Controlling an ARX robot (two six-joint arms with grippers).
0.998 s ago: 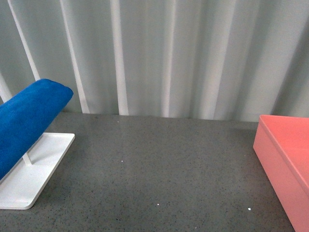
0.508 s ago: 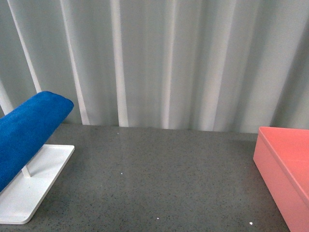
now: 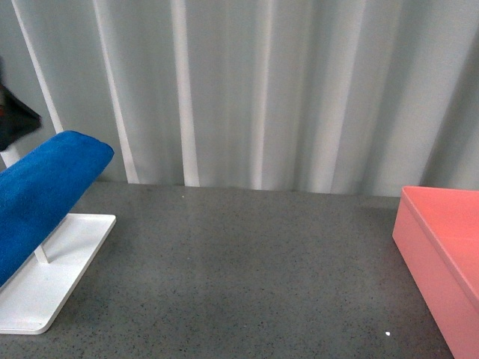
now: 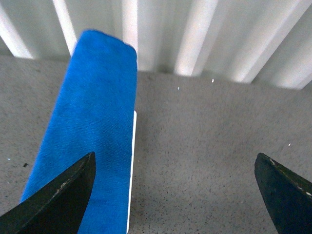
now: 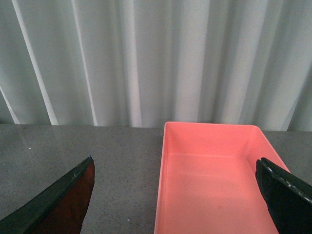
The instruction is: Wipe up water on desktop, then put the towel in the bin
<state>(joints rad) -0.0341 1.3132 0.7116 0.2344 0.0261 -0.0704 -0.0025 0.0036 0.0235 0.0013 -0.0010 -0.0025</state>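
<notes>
The blue towel (image 3: 45, 187) lies draped over a rod above the white tray (image 3: 56, 269) at the left of the speckled grey desktop (image 3: 247, 262). The salmon-pink bin (image 3: 441, 247) stands at the right edge. In the left wrist view my left gripper (image 4: 175, 156) is open and empty above the desktop (image 4: 209, 141), with one finger (image 4: 63, 195) over the towel (image 4: 92, 126). In the right wrist view my right gripper (image 5: 174, 163) is open and empty, hovering in front of the empty bin (image 5: 214, 180). No clear puddle shows, only a tiny white speck (image 3: 388, 333).
A pale pleated curtain (image 3: 262, 90) closes off the back of the desktop. A dark shape (image 3: 15, 120), probably part of my left arm, shows at the left edge above the towel. The tray's thin white edge (image 4: 131, 170) shows beside the towel.
The front view has shifted slightly up and down. A dark shape has come into view at the upper left above the towel. The towel, tray and bin have not moved.
</notes>
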